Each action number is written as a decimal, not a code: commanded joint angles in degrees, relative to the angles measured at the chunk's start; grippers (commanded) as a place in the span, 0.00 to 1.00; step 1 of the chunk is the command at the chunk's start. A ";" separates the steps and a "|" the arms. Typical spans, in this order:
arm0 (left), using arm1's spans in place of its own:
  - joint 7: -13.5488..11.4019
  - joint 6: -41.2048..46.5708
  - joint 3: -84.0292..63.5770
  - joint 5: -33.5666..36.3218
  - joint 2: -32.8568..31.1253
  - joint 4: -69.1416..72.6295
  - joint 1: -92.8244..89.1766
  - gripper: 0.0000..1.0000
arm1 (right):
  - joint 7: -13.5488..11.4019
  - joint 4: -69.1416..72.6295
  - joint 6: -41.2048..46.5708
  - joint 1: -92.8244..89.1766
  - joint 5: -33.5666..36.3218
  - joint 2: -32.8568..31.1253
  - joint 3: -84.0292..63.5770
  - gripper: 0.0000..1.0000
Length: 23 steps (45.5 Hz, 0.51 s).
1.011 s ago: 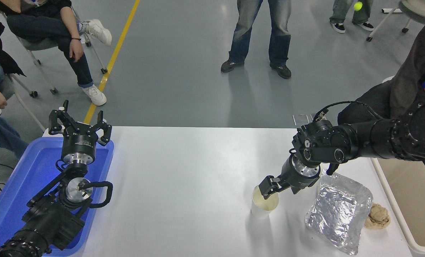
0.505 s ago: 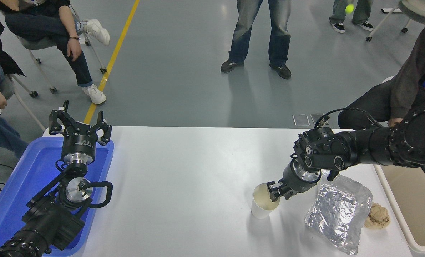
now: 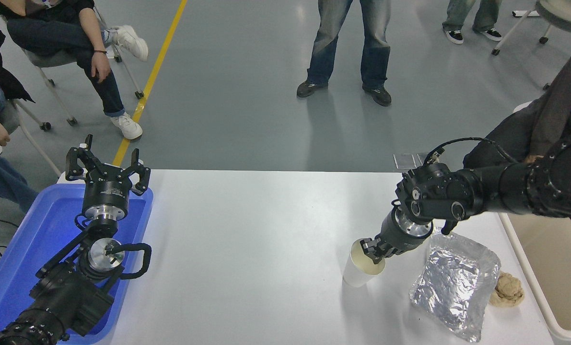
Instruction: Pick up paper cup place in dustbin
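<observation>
The small white paper cup (image 3: 360, 269) with a cream inside is right of the table's middle, tilted, its base lifted slightly off the table. My right gripper (image 3: 374, 250) is shut on the cup's far rim, one finger inside the cup and one outside. The beige dustbin (image 3: 544, 306) stands past the table's right edge; only its left rim and part of its inside show. My left gripper (image 3: 108, 165) is open and parked at the lower left, above the blue tray.
A crumpled silver foil bag (image 3: 455, 285) lies just right of the cup, with a brown crumpled wad (image 3: 507, 290) beside it. A shallow blue tray (image 3: 36, 249) sits at the table's left edge. People stand and sit beyond the table; one sits close behind my right arm.
My right gripper closed on the cup's rim, then shifted it to the right and up a little, tilting it. The left arm has not moved.
</observation>
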 commanded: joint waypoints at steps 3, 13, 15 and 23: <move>0.01 0.00 0.00 0.00 0.00 0.00 0.03 0.99 | -0.30 14.97 6.12 23.73 3.03 -6.56 -5.05 0.00; 0.01 0.00 0.00 0.00 0.00 0.00 0.03 0.99 | -1.00 19.37 10.52 39.73 5.14 -9.20 -10.50 0.00; 0.01 0.00 0.00 0.00 0.00 0.00 0.03 0.99 | -1.00 19.81 10.52 42.02 5.23 -9.20 -11.73 0.00; 0.01 0.00 0.00 0.00 0.00 0.00 0.03 0.99 | -1.00 22.62 10.52 47.56 6.11 -9.81 -14.63 0.00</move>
